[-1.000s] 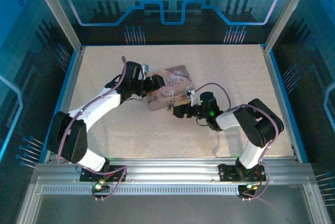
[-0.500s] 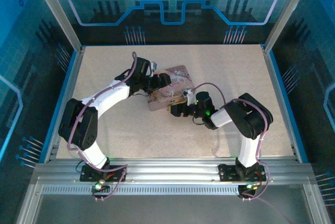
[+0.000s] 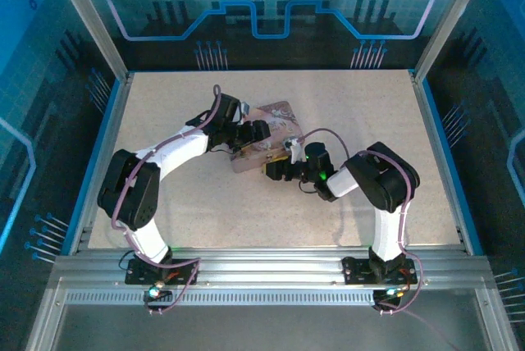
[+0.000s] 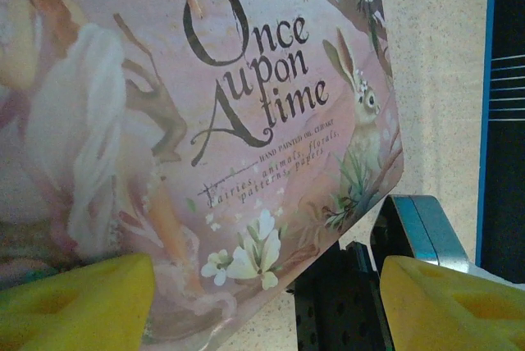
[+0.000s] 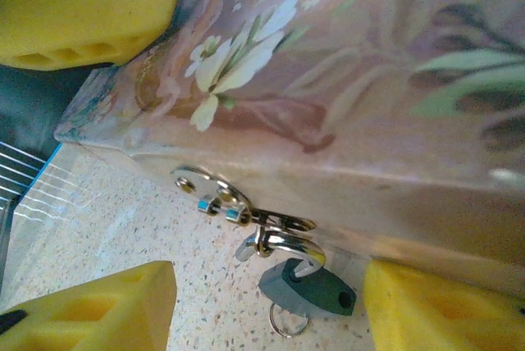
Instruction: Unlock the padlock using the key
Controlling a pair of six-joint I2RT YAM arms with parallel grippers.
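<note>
The padlock point(image 5: 283, 240) is a small, dark grey piece hanging by its bright metal shackle from the hasp point(image 5: 209, 195) on the front wall of the pink tin point(image 4: 205, 121), just above the worktop point(image 5: 107, 220). I judge it light, rigid and slick. It swings freely on the hasp, so any push will turn it away.

A wire ring point(image 5: 287, 318) sits touching its underside. I take this for the ring of the key point(image 5: 310, 289), apparently already seated, though I cannot confirm that. Grip point: the flat body of the padlock, pads across its faces — not the ring, not the shackle.

Right hand point(image 5: 267, 295): spread wide and empty, with one yellow finger point(image 5: 98, 306) on each side of the lock and neither touching it.

Left hand point(image 4: 267, 294): also spread wide, with the tin's corner between its fingers. One finger point(image 5: 82, 6) lies against the tin's edge — whether it presses, I cannot tell.
</note>
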